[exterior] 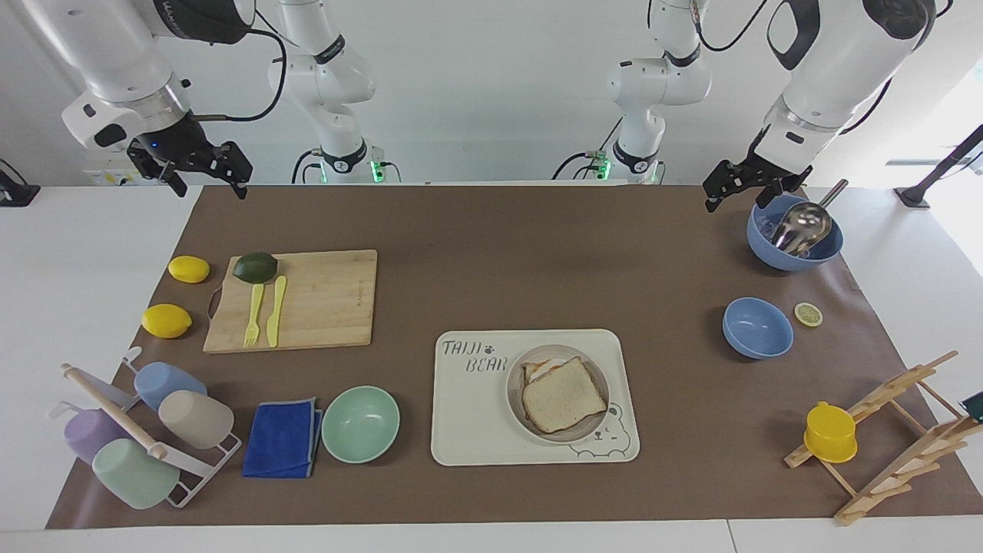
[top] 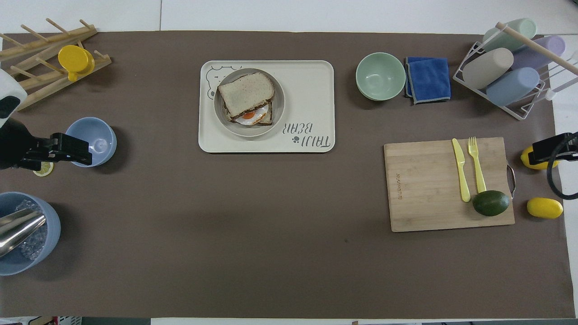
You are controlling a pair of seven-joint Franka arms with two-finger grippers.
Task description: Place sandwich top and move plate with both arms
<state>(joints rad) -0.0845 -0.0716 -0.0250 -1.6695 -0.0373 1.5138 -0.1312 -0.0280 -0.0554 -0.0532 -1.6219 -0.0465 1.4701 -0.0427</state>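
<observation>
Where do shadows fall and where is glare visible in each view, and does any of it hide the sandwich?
Facing view: bright daylight washes out the table's edge at the left arm's end; a soft shadow lies beside the mint green bowl. Overhead view: a glint sits inside the empty blue bowl, beside which a soft shadow falls. In both views the sandwich top on the plate is evenly lit and unhidden.

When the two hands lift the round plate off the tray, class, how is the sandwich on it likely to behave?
The sandwich top sits skewed on the egg toast, so it would probably slide if the plate tilts. The plate looks shallow-rimmed, so it likely gives little to stop that. Bread appears soft and light; the stack may shift under a jerk.
</observation>
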